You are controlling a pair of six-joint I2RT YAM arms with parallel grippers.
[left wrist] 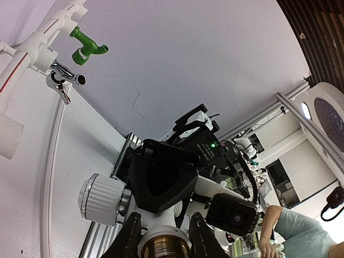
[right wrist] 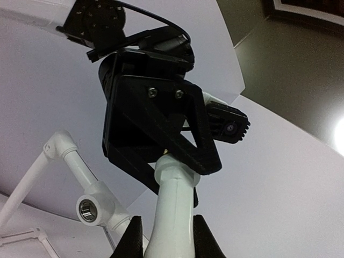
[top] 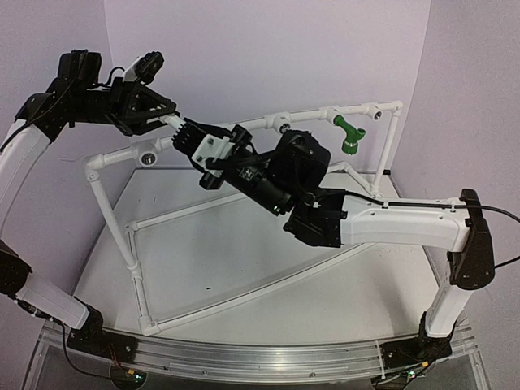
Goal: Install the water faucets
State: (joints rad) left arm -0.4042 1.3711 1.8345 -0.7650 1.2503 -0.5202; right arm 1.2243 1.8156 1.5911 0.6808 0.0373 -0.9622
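A white faucet [top: 210, 146] hangs in the air in front of the white pipe frame's [top: 116, 218] top rail, held from both ends. My left gripper [top: 183, 130] is shut on its collar above the brass thread [left wrist: 164, 247]; its ribbed white knob [left wrist: 102, 199] sticks out to the left. My right gripper [top: 215, 154] is shut on the faucet's smooth white spout [right wrist: 173, 204], with its fingers [right wrist: 131, 239] on either side. A green faucet [top: 349, 134] and a chrome faucet [left wrist: 64, 75] sit on the top rail.
An open round socket [top: 148, 157] on the top rail lies just below the left gripper and shows in the right wrist view too [right wrist: 87, 209]. The frame's base rails [top: 236, 296] lie on the white table. A purple wall stands behind.
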